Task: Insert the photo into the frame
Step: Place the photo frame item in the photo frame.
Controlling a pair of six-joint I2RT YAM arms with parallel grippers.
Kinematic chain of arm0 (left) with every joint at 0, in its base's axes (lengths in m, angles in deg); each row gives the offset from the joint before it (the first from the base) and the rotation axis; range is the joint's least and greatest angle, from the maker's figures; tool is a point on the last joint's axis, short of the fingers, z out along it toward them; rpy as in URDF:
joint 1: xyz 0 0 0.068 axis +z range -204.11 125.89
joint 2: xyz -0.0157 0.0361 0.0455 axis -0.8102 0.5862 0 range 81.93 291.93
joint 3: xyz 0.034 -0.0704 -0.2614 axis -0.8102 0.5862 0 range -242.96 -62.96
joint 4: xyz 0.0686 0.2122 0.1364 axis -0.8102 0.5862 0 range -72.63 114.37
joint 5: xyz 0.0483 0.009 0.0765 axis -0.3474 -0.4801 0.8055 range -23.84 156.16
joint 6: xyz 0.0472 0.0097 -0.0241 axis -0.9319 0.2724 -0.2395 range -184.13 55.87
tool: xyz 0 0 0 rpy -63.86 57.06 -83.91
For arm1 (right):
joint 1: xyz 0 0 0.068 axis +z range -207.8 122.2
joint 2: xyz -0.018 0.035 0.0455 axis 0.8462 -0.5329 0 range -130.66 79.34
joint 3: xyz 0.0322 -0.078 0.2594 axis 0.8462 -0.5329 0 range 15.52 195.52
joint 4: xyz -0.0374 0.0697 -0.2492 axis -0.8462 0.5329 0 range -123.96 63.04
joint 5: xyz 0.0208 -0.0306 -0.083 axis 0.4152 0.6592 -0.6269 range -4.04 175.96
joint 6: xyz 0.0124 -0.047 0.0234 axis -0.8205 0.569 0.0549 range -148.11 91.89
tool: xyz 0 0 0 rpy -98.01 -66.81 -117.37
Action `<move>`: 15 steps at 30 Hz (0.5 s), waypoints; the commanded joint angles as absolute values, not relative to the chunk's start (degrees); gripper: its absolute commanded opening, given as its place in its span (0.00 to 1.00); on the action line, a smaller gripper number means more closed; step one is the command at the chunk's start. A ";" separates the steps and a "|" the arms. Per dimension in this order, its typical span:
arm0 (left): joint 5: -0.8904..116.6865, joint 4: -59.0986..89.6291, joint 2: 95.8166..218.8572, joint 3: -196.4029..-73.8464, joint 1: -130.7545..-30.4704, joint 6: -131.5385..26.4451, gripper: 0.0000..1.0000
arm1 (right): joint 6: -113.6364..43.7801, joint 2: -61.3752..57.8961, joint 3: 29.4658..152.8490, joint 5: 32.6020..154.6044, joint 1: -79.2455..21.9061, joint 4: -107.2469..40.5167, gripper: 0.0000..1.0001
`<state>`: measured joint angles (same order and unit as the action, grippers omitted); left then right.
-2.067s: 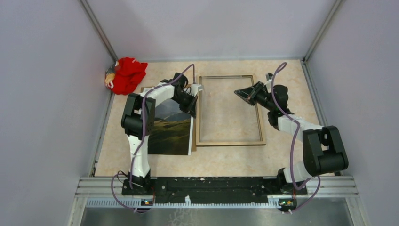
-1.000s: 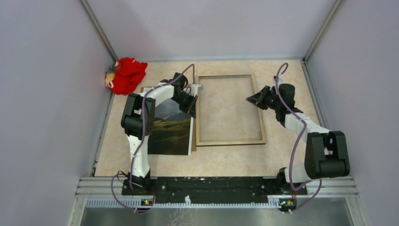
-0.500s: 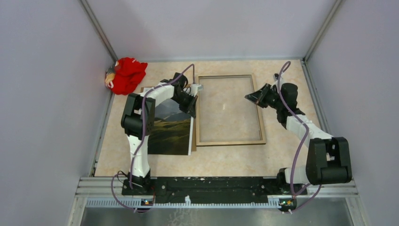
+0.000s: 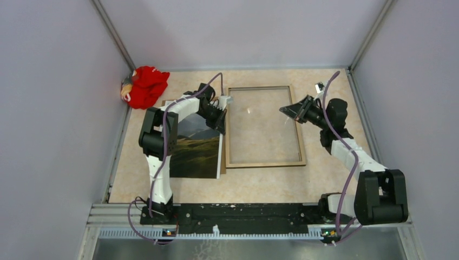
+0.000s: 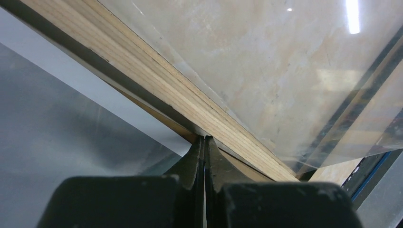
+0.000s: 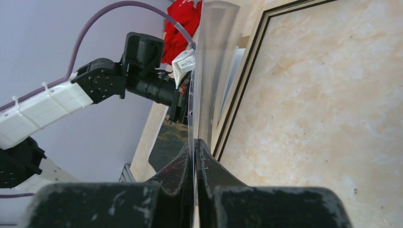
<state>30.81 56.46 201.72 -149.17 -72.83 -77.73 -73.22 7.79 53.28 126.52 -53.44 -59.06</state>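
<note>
Clear pane (image 6: 209, 71), pinched by the right end effector (image 6: 195, 142), tilts above the frame (image 4: 265, 162); left end effector (image 5: 204, 140), pressed together, braces its edge. Next, likely, the photo (image 4: 195, 154) goes in.

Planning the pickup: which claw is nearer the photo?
Left. The left claw sits over the photo at its far corner, by the frame; the right claw, pinching the clear pane, is at the frame's opposite rail.

The frame (image 5: 157, 78) shows pale wood with fine, straight grain. Its pane (image 5: 266, 85) is clear, thin and glossy, catching streaks of light. The worktop (image 4: 254, 187) looks smooth and beige-marbled.
</note>
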 commanded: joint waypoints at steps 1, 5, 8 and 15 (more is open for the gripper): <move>29.33 53.76 200.58 -148.45 -71.88 -77.91 0.00 | -74.93 7.35 53.82 129.62 -52.03 -66.02 0.00; 29.21 53.48 200.38 -148.30 -71.77 -77.76 0.00 | -73.38 6.25 56.74 128.11 -51.12 -61.48 0.00; 29.05 53.31 200.41 -148.21 -71.78 -77.57 0.00 | -73.32 5.03 56.76 126.70 -51.11 -60.91 0.00; 29.83 53.25 200.46 -147.80 -71.85 -78.12 0.00 | -71.31 3.01 56.84 123.84 -51.20 -57.74 0.00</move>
<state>29.95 54.67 201.72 -148.60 -71.81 -77.64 -73.89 3.99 54.66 124.40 -51.86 -59.96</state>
